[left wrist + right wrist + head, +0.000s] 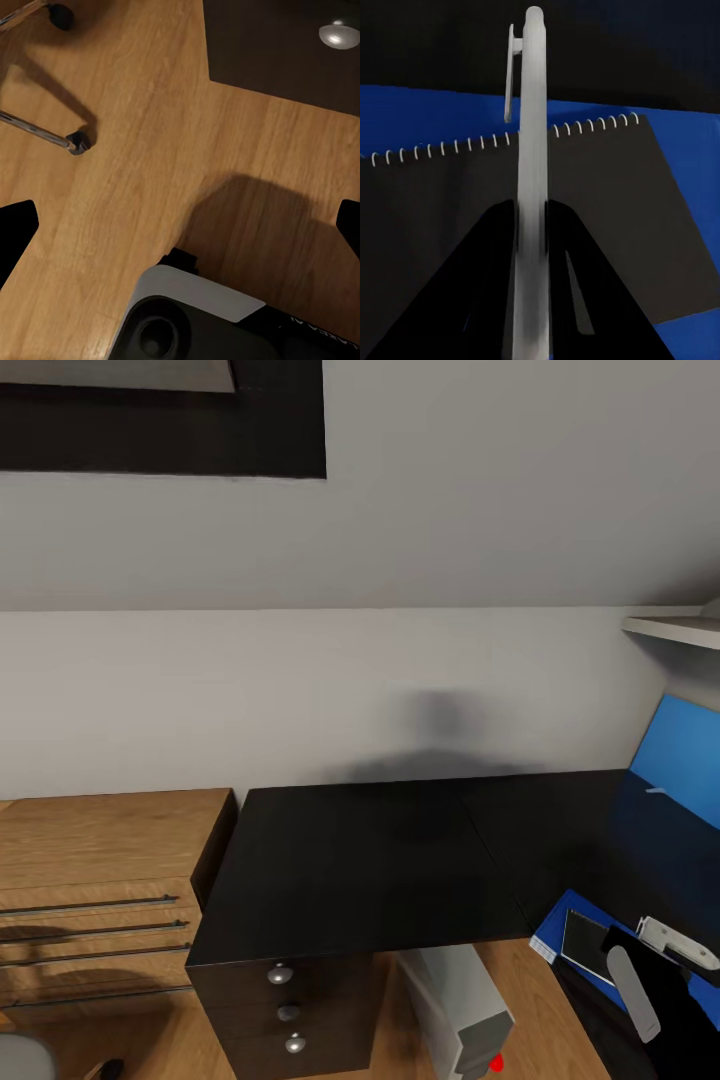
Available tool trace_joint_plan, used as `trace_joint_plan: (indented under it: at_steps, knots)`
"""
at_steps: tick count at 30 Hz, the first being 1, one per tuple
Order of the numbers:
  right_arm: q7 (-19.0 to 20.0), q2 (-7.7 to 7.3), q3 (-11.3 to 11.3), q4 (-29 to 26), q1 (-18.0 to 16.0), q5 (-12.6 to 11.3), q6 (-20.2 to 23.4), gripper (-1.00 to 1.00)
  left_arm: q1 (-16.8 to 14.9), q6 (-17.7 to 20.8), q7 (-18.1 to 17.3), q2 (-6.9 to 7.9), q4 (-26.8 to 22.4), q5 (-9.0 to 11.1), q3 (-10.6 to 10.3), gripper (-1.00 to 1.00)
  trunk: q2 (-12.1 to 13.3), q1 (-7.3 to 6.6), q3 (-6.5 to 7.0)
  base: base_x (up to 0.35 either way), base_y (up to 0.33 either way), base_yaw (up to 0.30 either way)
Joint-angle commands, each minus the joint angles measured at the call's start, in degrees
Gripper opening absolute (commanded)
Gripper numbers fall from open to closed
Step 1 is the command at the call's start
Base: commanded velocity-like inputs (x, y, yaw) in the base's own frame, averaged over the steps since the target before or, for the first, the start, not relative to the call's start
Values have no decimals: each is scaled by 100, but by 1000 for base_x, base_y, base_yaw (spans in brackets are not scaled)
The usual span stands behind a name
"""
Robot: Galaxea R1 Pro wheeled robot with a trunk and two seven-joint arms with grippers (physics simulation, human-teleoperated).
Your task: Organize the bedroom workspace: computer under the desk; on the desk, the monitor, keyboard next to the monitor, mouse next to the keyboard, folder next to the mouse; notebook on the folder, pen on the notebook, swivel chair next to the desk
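Pen (530, 187) clamped in the right gripper (531, 247) above notebook and folder.
Right jaws grip the pen over the notebook (583, 938), which lies on the folder (556, 930) at lower right of the head view, on the black tabletop (370, 860). Computer (462, 1000) stands under it. Left gripper's (180, 225) jaws are spread wide over wooden floor (150, 150).

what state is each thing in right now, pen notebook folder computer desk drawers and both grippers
pen: gripped in the right gripper, held over the notebook
notebook: closed, lying flat on the folder
folder: closed, flat on the desk
computer: standing on the floor under the desk
desk: near part of its top bare
drawers: all shut
left gripper: open, holding nothing, above the floor
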Motion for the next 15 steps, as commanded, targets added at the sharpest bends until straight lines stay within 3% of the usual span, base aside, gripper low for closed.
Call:
trace_joint_plan:
  at_steps: [1,7,15]
  knots:
    - [-9,-2,6,-2,-5,-43,9,-100,0,-23,32,4,-9,61,-26,100,-5,1,-6,0,0,0]
    - [256,-2,11,58,-11,0,-5,-100,0,-23,34,4,-9,62,-31,100,-5,1,-6,0,0,0]
    - [598,-2,9,507,-231,341,-39,-100,0,-23,30,4,-9,62,-32,100,-5,1,-6,0,0,0]
